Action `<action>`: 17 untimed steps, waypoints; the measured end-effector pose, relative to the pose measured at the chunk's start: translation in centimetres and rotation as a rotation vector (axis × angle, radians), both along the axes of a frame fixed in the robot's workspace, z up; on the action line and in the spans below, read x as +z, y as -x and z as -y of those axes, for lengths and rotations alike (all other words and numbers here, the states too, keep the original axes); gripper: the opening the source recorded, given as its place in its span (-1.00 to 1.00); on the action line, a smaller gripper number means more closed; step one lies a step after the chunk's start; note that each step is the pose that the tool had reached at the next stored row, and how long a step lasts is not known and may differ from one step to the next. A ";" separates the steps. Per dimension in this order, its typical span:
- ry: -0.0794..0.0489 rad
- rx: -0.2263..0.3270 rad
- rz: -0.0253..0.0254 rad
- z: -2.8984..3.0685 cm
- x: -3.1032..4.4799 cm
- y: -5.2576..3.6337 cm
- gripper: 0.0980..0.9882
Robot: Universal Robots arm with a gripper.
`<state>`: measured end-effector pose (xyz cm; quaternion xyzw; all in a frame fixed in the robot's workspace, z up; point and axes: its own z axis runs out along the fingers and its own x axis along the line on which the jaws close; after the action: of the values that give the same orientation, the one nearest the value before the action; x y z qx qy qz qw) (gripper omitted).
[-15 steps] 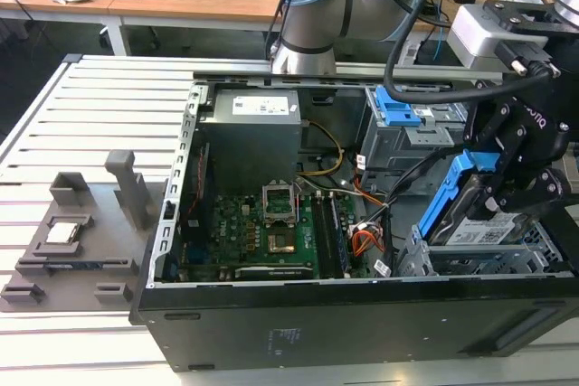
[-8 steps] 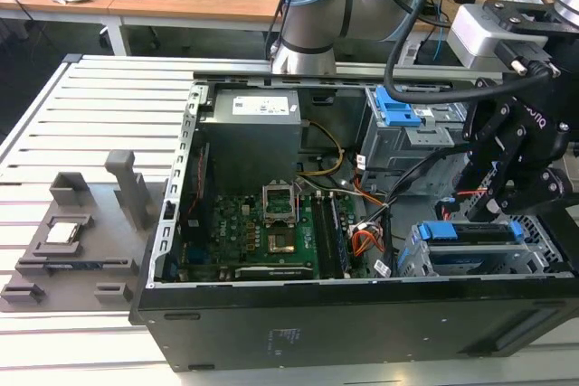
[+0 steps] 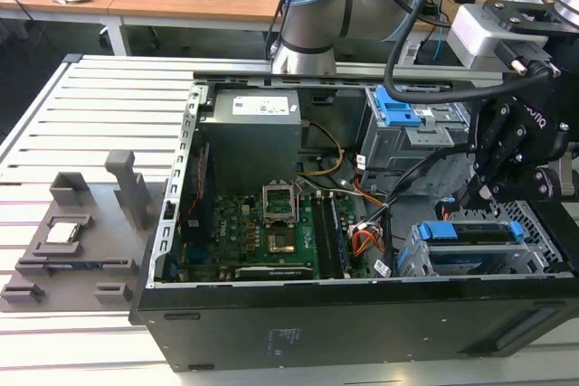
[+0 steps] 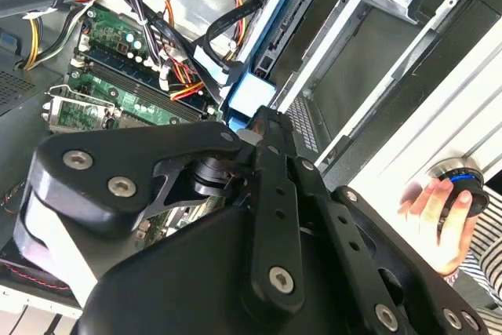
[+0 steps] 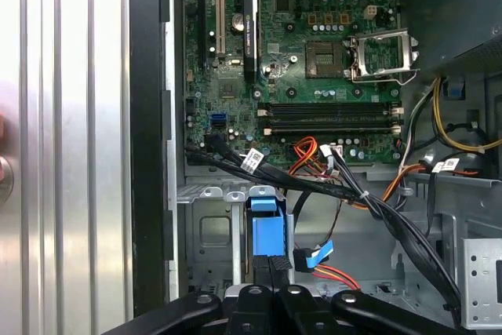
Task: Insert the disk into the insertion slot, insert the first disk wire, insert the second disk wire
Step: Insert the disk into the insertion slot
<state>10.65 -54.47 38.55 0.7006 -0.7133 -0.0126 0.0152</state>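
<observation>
Disk (image 3: 479,234): standing on edge inside the insertion slot (image 3: 412,264), seating judged complete or nearly so. Gripper (image 5: 271,266): closing down with nothing visibly grasped, tips sitting at the disk's blue frame end. Blue-tipped flat cable (image 5: 314,256): lying loose just beside that end, so both wire steps are judged as remaining. Black cable bundle (image 5: 369,202): crossing near the slot mouth, crowding access. Motherboard (image 5: 314,60): lying beyond. Hand (image 4: 430,213): resting on a knob (image 4: 459,186) outside the case (image 3: 362,332).
</observation>
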 end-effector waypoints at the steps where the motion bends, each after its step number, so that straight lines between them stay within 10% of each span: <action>1: 0.000 0.000 0.0000 0.00 0.00 0.00 -0.98; 8: 0.000 0.000 0.0000 0.00 -0.02 -0.21 -0.98; 13: 0.000 0.000 -0.0027 0.00 -0.10 -2.10 -0.98; 17: 0.000 0.000 -0.0044 0.00 -1.22 -2.65 -0.98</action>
<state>13.30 -54.46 37.33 0.7006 -0.7132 -0.0140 0.0169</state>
